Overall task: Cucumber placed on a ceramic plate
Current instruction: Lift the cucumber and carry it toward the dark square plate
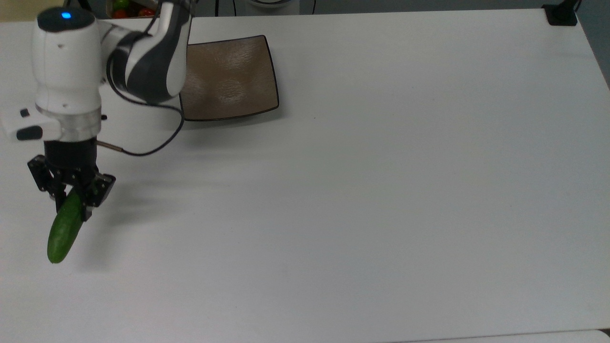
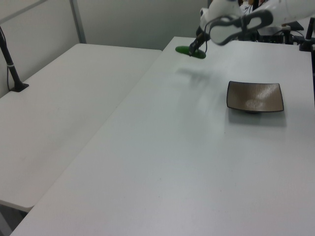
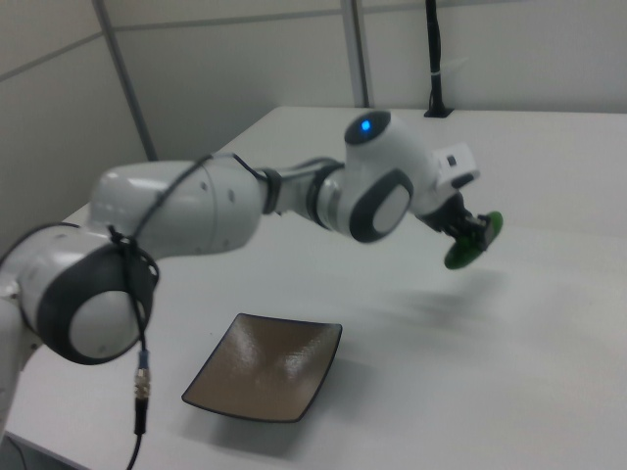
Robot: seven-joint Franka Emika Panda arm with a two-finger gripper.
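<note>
White table point(image 1: 381, 190): gripper point(image 1: 71, 197) clamped on cucumber point(image 1: 63, 228), lifted clear of it; plate point(image 1: 228, 78) well apart.

Wide white table point(image 1: 381, 190), a second white table point(image 2: 64, 113) beside it on the left view's left, pale grey partition walls point(image 2: 138, 19), black clamped pole point(image 2: 10, 64), soft even light.

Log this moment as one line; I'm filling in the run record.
phase: carry | gripper: shut on cucumber, held clear above the table | plate: bare, apart from cucumber | placing: not yet done
</note>
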